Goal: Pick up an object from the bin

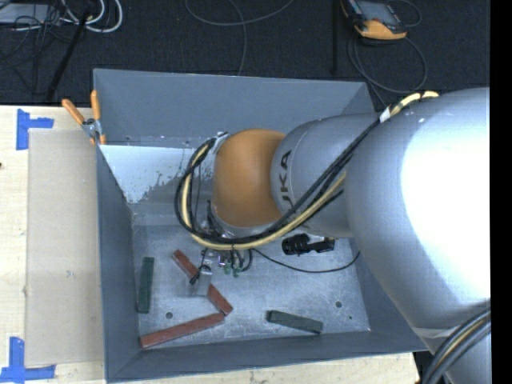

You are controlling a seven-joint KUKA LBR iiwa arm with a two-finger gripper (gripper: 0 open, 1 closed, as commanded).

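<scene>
In the grey metal bin (116, 238), a dark green bar (144, 285) lies at the left; right of it a red-brown bar (185, 264), slanting under the gripper (198, 282); a long red-brown strip (182, 330) before it; another dark green bar (294, 321) front right.

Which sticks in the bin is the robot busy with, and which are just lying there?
Job: hand, bin, and probably the angled brown stick right under the hand.

Lying about: long brown stick, left green stick, right green stick.
</scene>
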